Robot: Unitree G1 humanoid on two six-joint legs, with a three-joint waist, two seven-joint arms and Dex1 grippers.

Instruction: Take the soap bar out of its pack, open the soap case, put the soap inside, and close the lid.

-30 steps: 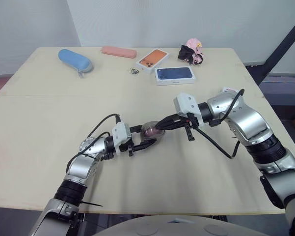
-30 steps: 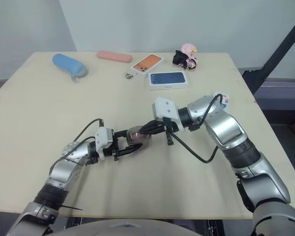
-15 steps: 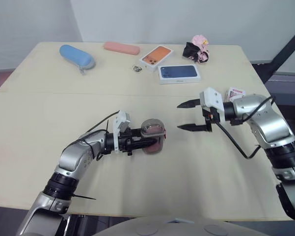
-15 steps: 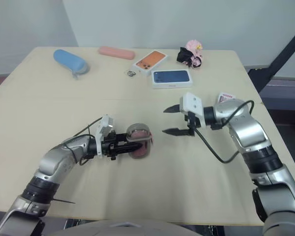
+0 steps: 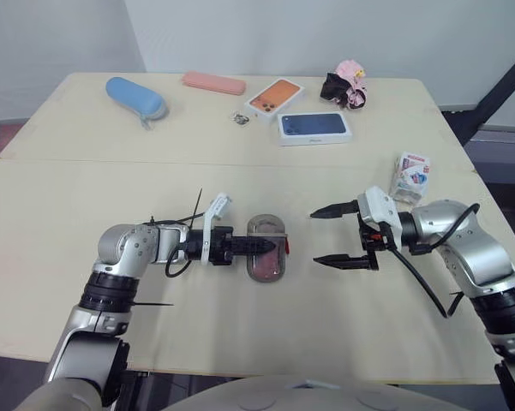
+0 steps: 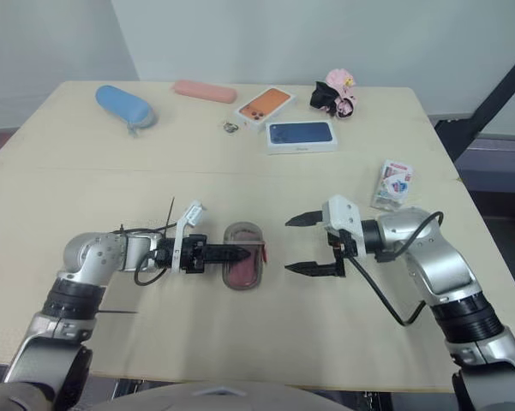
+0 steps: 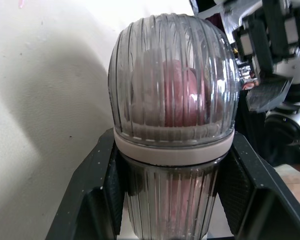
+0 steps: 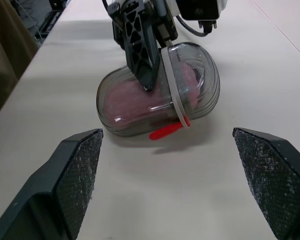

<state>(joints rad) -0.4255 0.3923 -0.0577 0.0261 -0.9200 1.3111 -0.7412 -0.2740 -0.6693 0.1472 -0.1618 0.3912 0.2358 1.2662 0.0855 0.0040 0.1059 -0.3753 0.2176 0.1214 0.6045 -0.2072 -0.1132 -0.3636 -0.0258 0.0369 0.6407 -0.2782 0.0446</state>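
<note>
My left pincer [image 5: 272,246] is clenched on the soap case [image 5: 266,267], which is held just off the table [image 5: 240,334] with its lid down and the pink soap [image 8: 140,95] inside. My right pincer [image 5: 315,237] hangs released, spread wide, near the case on its right and apart from it. The soap pack [image 5: 410,175] sits well beyond the case on that same side
</note>
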